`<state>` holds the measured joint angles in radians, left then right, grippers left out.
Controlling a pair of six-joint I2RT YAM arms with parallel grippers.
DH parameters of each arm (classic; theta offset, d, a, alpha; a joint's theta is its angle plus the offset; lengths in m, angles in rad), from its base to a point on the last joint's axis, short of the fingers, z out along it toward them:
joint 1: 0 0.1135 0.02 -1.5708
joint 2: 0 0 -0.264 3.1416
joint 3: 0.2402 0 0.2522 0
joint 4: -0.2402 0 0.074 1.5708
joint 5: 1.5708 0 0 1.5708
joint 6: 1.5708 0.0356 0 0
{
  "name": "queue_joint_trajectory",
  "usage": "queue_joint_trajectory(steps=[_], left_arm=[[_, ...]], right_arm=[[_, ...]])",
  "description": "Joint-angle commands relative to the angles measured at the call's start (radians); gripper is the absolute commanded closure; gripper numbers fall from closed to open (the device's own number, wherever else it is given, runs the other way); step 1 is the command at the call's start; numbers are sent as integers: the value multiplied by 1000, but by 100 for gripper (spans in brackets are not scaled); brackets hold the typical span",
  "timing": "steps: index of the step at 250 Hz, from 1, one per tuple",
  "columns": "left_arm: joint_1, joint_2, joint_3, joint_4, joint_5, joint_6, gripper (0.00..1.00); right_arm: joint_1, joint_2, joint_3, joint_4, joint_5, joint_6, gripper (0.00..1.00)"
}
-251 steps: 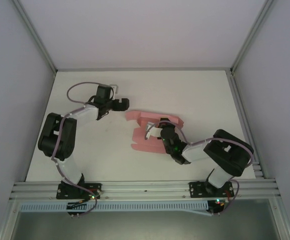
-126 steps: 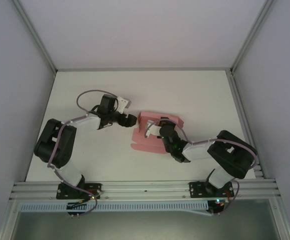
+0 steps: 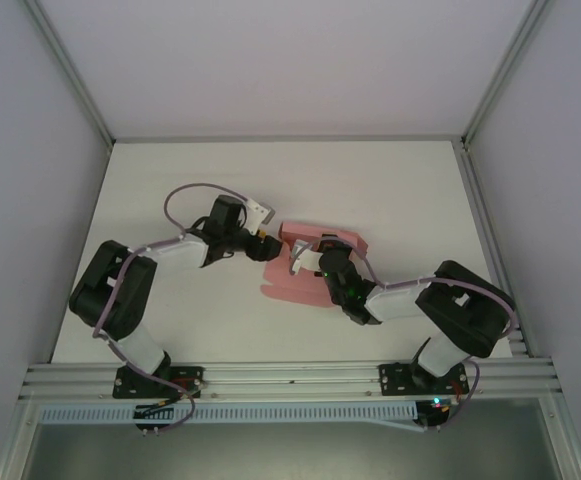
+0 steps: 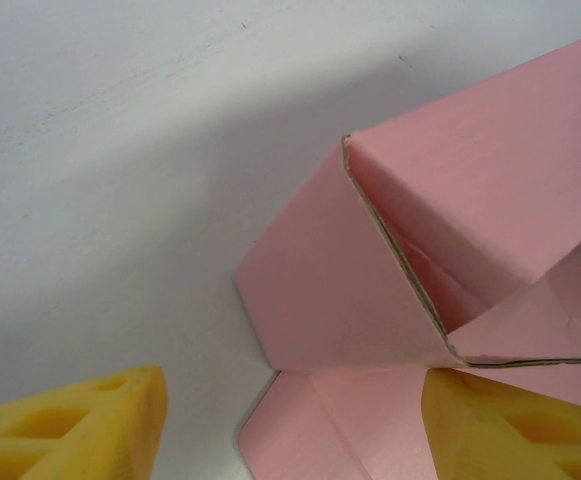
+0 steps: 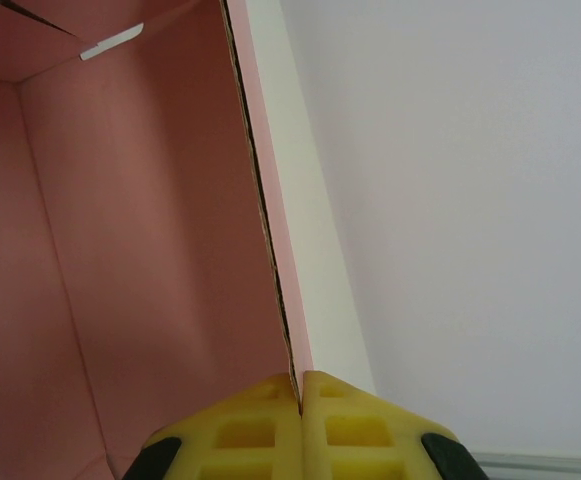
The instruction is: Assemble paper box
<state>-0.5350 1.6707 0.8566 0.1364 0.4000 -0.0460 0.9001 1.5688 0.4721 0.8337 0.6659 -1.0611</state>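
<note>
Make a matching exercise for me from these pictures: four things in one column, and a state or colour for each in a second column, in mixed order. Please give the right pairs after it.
Column 1
1. left gripper
2. right gripper
3. paper box
4. table

Column 2
A. white and flat
B. yellow pads pinched together on a thin pink wall
C. pink, partly folded, with a wall raised
D. yellow pads wide apart

Right pairs: 1-D, 2-B, 3-C, 4-A
</note>
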Motion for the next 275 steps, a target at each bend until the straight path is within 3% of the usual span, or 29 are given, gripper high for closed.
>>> queue_joint_trajectory(steps=[1, 74, 127, 275], left_arm=[[-9, 7, -49, 106, -20, -11, 33], [-21, 12, -158, 351, 6, 24, 40], [-55, 33, -166, 437, 11, 50, 47], [-111, 146, -168, 641, -281, 44, 57]], right_arm=[[-7, 0, -12, -121, -28, 46, 100], [-9, 3, 0, -171, -54, 55, 100], [17, 42, -23, -106, -3, -31, 100], [29, 31, 22, -300, -51, 64, 100]])
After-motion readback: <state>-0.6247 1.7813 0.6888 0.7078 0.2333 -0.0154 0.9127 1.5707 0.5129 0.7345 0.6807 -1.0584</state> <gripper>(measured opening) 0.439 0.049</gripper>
